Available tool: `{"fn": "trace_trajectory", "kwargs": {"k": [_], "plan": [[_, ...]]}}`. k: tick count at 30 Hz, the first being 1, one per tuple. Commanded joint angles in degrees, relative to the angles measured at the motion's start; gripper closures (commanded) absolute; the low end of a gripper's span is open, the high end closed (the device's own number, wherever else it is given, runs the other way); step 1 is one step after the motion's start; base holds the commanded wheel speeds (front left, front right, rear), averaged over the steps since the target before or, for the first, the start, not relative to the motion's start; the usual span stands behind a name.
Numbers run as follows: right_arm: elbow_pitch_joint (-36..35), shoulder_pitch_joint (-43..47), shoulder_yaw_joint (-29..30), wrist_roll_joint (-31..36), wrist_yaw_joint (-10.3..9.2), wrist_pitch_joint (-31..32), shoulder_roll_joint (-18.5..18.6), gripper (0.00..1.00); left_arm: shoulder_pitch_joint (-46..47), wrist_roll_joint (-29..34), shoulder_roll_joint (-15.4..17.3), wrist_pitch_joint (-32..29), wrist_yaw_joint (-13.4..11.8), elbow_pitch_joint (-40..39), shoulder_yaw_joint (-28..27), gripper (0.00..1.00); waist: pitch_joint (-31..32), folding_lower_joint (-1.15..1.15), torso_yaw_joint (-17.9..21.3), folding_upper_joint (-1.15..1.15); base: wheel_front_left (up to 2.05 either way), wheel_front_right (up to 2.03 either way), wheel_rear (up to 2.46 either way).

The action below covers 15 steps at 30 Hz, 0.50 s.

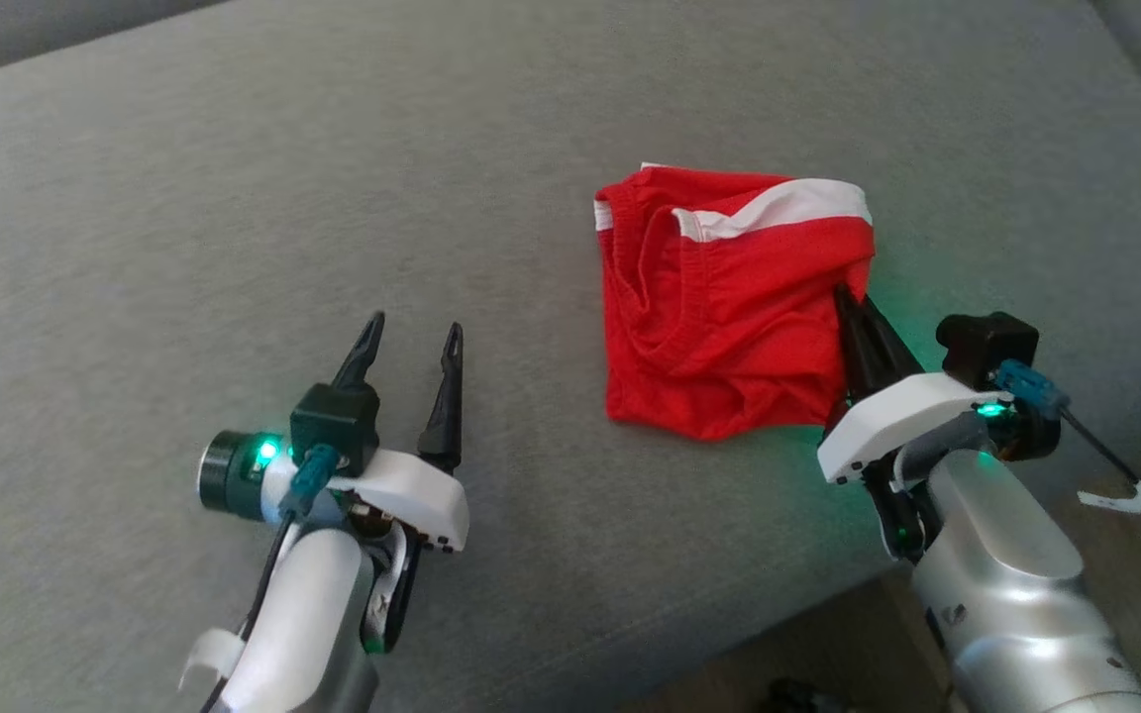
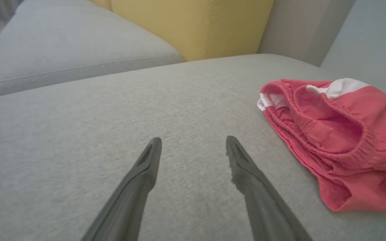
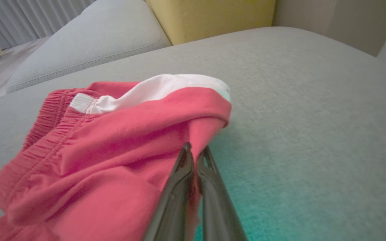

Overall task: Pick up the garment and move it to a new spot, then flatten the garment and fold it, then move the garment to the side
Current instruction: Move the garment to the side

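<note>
a wide grey fabric sofa seat point(image 1: 234, 198) carries a single thing: the garment point(image 1: 729, 327), red with a white band, lying crumpled near its right front edge.

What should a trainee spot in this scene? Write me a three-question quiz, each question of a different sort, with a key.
1. True or false: the left gripper is open over the bare grey cushion, apart from the red garment.
2. Multiple choice: the right gripper is A) open above the garment, B) shut on the garment's edge nearest it, C) shut on nothing, well clear of the garment.
3. Fill in: the band along the garment's far edge is ____.

Key: 1 true; 2 B; 3 white.
</note>
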<state>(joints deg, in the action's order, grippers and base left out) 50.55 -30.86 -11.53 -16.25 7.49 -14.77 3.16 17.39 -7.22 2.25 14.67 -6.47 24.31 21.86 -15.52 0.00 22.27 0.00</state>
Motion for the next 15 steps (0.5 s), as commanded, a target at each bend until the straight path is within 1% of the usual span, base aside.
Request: {"fn": "trace_trajectory", "kwargs": {"k": [1,3,6,9,11,15], "plan": [[-1.86,-0.25,-1.12,-0.6,0.0,-0.22,-0.27,1.0,1.99,0.49,0.63,0.33,0.27,-1.41,-1.22,0.0,-2.42,0.0,2.69,0.0,0.0,0.0,0.0],[-2.12,-0.95,-0.7,-0.46,0.0,-0.22,-0.27,1.0,2.37,0.78,0.63,0.33,0.46,-1.31,-0.93,0.0,-3.15,0.0,2.72,0.0,0.0,0.0,0.0],[-2.47,-2.69,0.88,1.44,0.0,-0.22,-0.11,1.0,2.76,1.11,0.63,0.33,0.7,-1.14,-0.77,0.0,-4.11,0.0,1.9,0.0,0.0,0.0,0.0],[-1.97,-4.77,3.13,3.78,0.0,-0.22,1.25,1.0,3.01,1.31,0.63,0.33,0.73,-1.09,-0.93,0.0,-4.85,0.0,0.47,0.0,0.0,0.0,0.0],[-1.1,-6.54,4.88,5.29,0.0,-0.22,2.78,1.0,3.11,1.41,0.63,0.33,0.76,-1.13,-0.91,0.0,-5.26,0.0,-0.7,0.0,0.0,0.0,0.0],[1.77,-10.61,9.17,8.49,0.0,-0.22,7.23,1.0,3.36,1.37,0.63,0.33,0.63,-1.45,-0.83,0.0,-5.88,0.0,-3.38,0.0,0.0,0.0,0.0]]}}
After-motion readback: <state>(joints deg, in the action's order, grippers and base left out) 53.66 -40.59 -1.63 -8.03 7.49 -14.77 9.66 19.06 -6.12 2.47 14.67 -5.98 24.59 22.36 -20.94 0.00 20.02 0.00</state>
